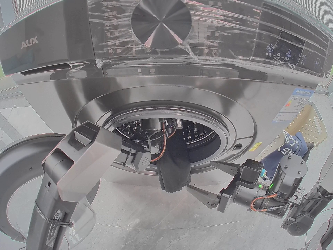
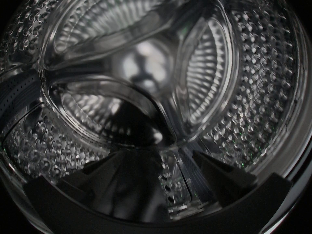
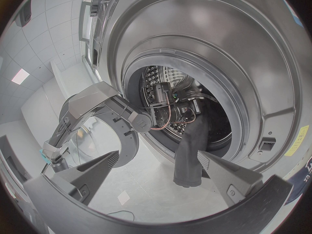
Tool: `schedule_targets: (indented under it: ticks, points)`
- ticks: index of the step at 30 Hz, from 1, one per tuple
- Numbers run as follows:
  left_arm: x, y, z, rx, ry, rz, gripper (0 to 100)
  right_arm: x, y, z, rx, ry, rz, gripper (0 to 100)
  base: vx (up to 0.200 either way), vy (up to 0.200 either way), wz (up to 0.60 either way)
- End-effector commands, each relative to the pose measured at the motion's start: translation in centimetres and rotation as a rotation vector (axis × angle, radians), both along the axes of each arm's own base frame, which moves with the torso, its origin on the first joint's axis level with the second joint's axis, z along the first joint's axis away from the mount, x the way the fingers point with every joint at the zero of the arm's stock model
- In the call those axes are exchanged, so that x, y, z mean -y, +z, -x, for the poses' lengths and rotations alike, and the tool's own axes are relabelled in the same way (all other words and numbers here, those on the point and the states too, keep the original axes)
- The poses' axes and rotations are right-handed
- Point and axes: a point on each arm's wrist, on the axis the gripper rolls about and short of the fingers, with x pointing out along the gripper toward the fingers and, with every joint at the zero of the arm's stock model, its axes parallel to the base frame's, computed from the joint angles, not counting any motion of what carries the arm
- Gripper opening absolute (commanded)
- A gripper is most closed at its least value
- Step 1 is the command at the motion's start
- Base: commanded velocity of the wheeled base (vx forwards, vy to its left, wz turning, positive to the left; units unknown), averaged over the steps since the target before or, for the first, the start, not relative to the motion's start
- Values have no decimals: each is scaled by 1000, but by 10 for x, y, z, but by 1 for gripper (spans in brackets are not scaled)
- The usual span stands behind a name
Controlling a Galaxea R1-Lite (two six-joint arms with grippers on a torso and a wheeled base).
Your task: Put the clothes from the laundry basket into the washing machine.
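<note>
The washing machine (image 1: 242, 98) stands with its round opening facing me and its door (image 1: 20, 177) swung out to the left. My left arm reaches through the opening, and my left gripper (image 2: 152, 160) sits inside the steel drum (image 2: 260, 82), fingers apart, with dark cloth low between them. A black garment (image 1: 173, 164) trails from that wrist over the opening's rim and hangs down the machine's front (image 3: 188, 153). My right gripper (image 1: 200, 176) is open, just right of the garment's lower end, one fingertip close to the cloth (image 3: 156, 155).
A cream laundry basket (image 1: 312, 122) stands at the right of the machine, with a blue printed garment (image 1: 289, 146) in it. Pale tiled floor (image 1: 156, 219) lies below the opening. The open door takes up the left side beside my left arm.
</note>
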Motion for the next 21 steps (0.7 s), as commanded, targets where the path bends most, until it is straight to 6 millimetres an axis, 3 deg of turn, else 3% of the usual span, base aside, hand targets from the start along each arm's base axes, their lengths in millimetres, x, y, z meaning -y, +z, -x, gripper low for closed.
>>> schedule_targets:
  ticks: [1,5,10,18,19,21]
  points:
    - [1,15,39,-90,-59,-61,100,0,-1,0,-3,1,3,100,0,0,0]
    - [-2,-1,66,-218,-121,-152,100,-1,-2,0,-6,5,4,100,0,0,0]
    - [-4,-30,86,-313,-148,-222,100,-4,-2,3,-9,19,3,100,0,0,0]
    - [-9,-48,86,-352,-148,-264,100,-4,-2,3,-9,17,3,100,0,0,0]
    - [-8,-53,83,-355,-146,-269,0,-5,-2,3,-9,19,1,100,0,0,0]
    - [-6,-57,80,-353,-146,-266,0,-5,-2,3,-9,19,1,100,0,0,0]
